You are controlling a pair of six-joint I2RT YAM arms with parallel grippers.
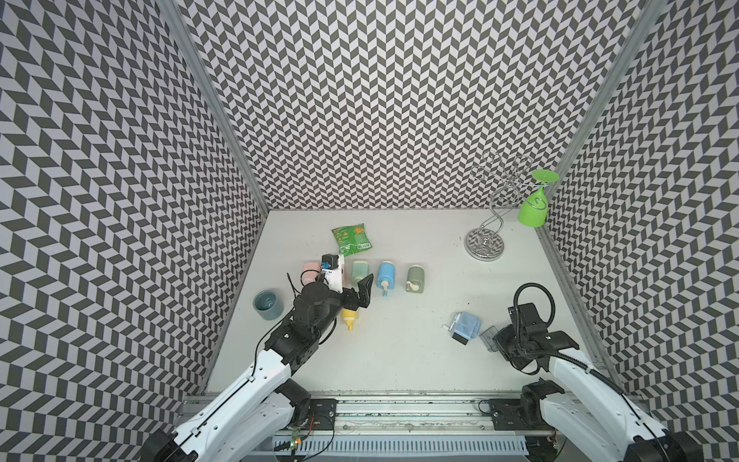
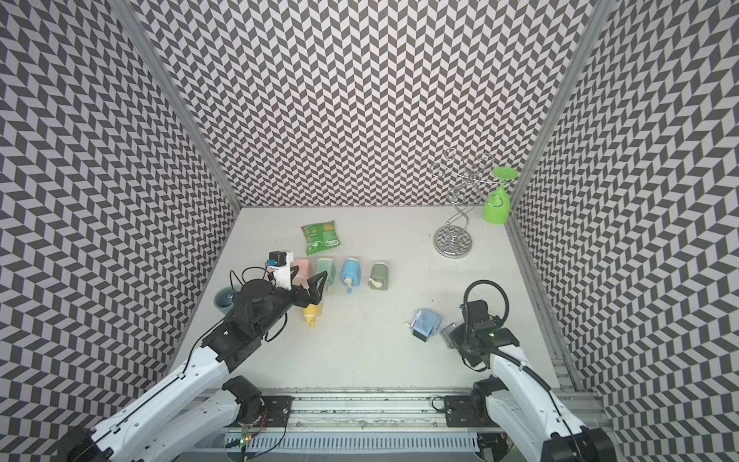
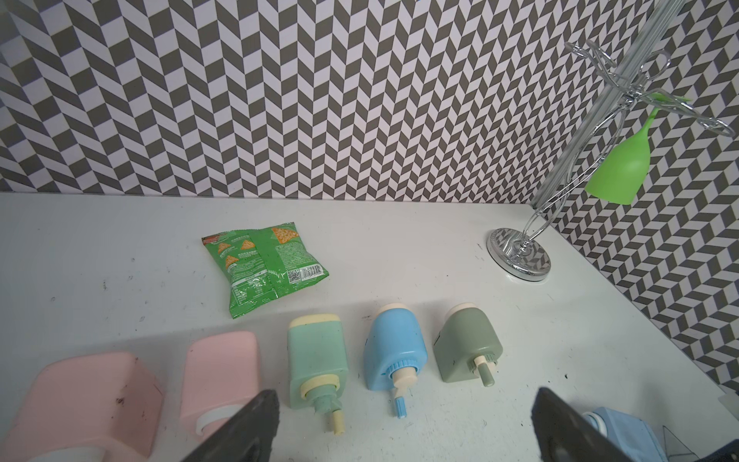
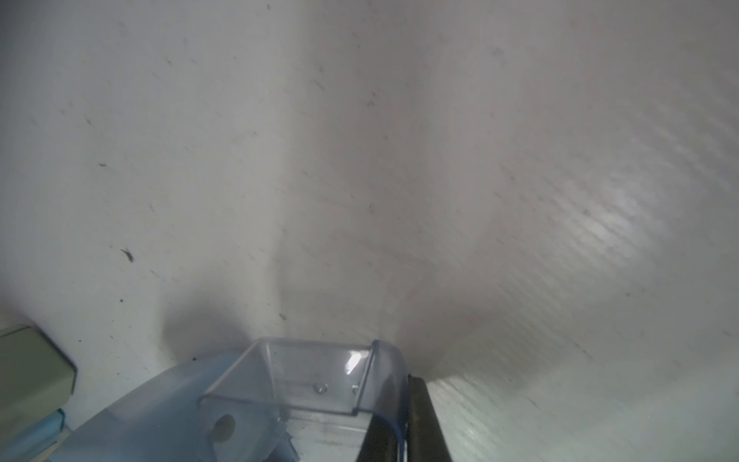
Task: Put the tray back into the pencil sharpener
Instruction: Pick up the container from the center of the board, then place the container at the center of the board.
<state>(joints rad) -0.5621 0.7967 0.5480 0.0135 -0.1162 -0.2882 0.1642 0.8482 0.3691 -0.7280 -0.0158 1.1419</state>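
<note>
Although the tray [image 1: 488, 335] is not yet back in the pencil sharpener [image 1: 464, 326], the pick-up step looks finished. The right gripper [image 1: 497, 341] is clenched on one thin wall of the clear tray, and the right wrist view shows a dark finger [image 4: 420, 420] pressed flat against that wall. Whether the tray is lifted or rests on the desk [image 1: 400, 352] I cannot tell. The blue sharpener lies on its side just left of the tray, off to the left of the right gripper. The two are so close that neither top view shows whether they touch. Its empty slot seems turned towards the tray, so what is left would be lining the tray up with that opening and sliding it fully in. The left gripper [image 1: 357, 294] is released, spread wide and holding nothing, well apart from the tray. Below it lies a yellow sharpener [image 1: 349, 318], and just ahead of it a row of pastel sharpeners [image 3: 394, 346]. Further ahead lies a green snack bag [image 3: 264, 268], the only printed thing here. It shows triangular chips, a barcode, a square code and lines of text too small to read. No brand or label can be made out on the tray or the sharpener.
</note>
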